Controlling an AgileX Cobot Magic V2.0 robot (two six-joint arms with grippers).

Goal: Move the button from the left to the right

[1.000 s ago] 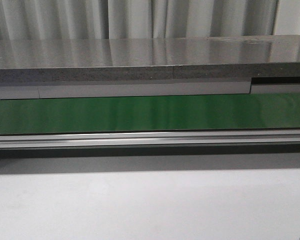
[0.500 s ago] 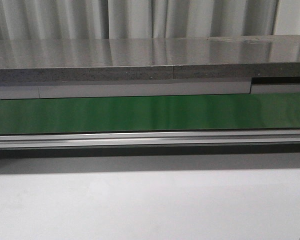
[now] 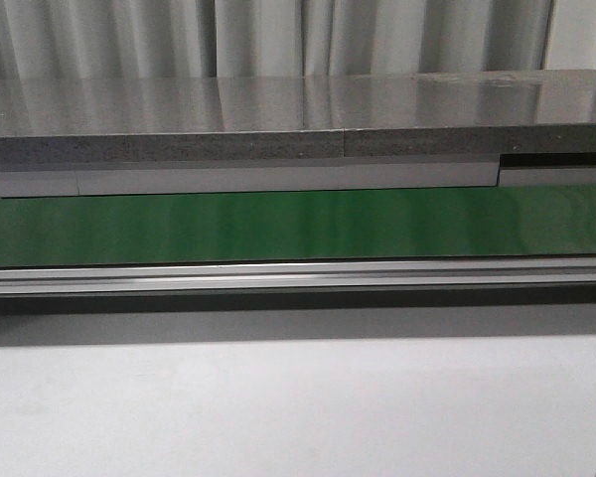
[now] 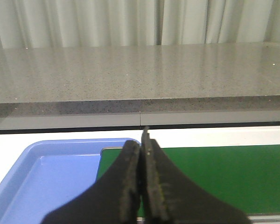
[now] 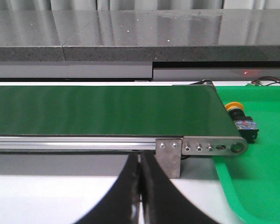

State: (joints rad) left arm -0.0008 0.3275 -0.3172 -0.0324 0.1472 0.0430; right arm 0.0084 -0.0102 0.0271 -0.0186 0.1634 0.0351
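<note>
Green belt (image 3: 298, 226) fills the front view from edge to edge, and nothing rides on it. No tool shows there either, only the pale tabletop (image 3: 298, 407) in front and the grey speckled counter (image 3: 278, 124) behind.

Over to the right wrist view, and there it is: the button (image 5: 241, 117), yellow-orange cap and black body, lying on its side on a green mat (image 5: 261, 177) just past the belt's end roller bracket (image 5: 200, 148). Its long axis runs across the belt's line, with the cap toward the far side. The right tool (image 5: 140, 186) is clenched on nothing, fingers pressed together, and hangs on the near side of the conveyor rail (image 5: 74, 142). The button lies ahead of it and off to one side, beyond the bracket, well apart from the fingertips.

The left tool (image 4: 142, 182) is likewise pinched empty, poised over the seam where a blue tray (image 4: 46, 177) meets the belt's other end. No button in that view at all.

So the right arm is plainly the nearer one. My read: any reach turns on swinging sideways past that bracket and opening up first.
</note>
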